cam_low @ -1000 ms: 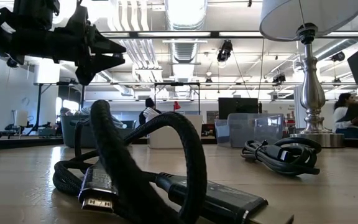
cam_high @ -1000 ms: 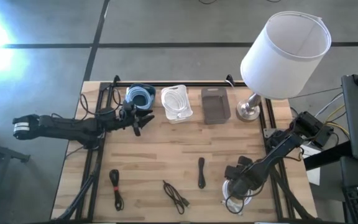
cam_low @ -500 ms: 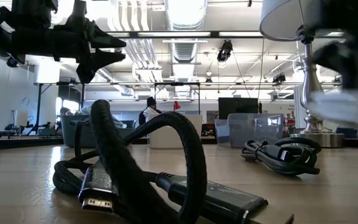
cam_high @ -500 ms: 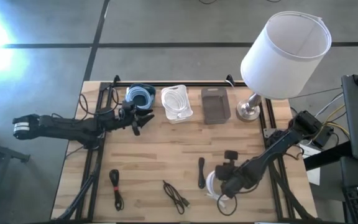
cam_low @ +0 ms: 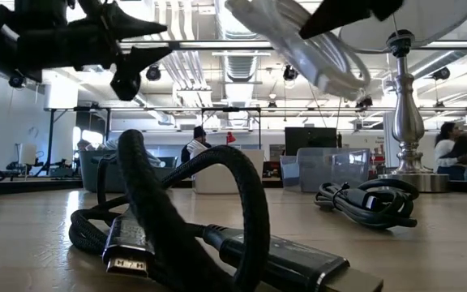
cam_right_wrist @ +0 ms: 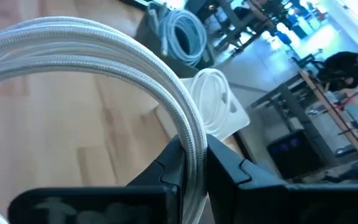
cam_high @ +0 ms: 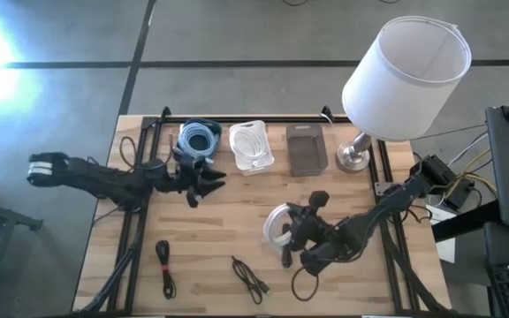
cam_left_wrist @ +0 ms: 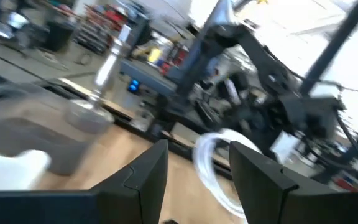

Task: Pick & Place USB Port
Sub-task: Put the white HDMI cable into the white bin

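Observation:
A white braided cable coil hangs above the middle of the table, with my right gripper shut on it. The right wrist view shows the coil looping away past the gripper. In the low view the coil is high over the tabletop. My left gripper stands open above the table's far left part, near the blue-cable bin, with nothing between its fingers. My right gripper pinches one part of the coil's braided loop between its two fingers. The strands run across the fingers. The coil is lifted clear of the table, and its ring stands out beyond the fingertips toward the table's left.
Along the far edge stand a bin of white cable, a dark bin and a lamp. Black cables lie near the front edge, and one lies by the right gripper. Another black cable fills the low view.
My right gripper has carried the white coil from the table's near right corner toward the left and far side. The coil is lifted clear of the tabletop. My left gripper has shifted slightly toward the right, staying open.

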`<action>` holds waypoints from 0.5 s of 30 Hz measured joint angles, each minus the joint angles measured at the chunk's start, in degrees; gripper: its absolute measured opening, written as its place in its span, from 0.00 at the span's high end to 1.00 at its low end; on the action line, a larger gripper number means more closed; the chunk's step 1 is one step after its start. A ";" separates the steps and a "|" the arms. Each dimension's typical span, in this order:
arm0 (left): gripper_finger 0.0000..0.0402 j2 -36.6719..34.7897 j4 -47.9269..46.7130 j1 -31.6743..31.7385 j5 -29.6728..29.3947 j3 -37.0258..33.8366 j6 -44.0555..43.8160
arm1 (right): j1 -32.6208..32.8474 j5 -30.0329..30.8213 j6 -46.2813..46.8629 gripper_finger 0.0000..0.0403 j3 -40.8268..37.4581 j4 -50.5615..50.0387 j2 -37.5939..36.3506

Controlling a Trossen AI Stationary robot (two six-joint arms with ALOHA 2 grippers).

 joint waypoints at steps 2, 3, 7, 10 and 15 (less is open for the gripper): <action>0.57 3.29 0.23 -2.53 -0.49 2.13 0.02 | -1.75 0.02 -1.71 0.91 0.05 1.75 0.00; 0.57 5.15 0.23 -3.70 -0.95 3.49 0.02 | -2.66 0.08 -2.43 0.91 -0.19 3.44 0.00; 0.57 13.25 0.17 -7.29 -1.72 9.39 0.00 | -6.03 0.18 -5.81 0.91 -1.69 8.41 0.00; 0.57 19.11 -0.38 -8.27 -1.71 13.69 -2.54 | -7.69 -0.64 -5.95 0.91 -2.46 9.55 -0.07; 0.57 26.23 -7.17 -8.02 -2.17 19.97 -7.34 | -8.16 -0.66 -7.72 0.91 -3.78 9.47 -0.07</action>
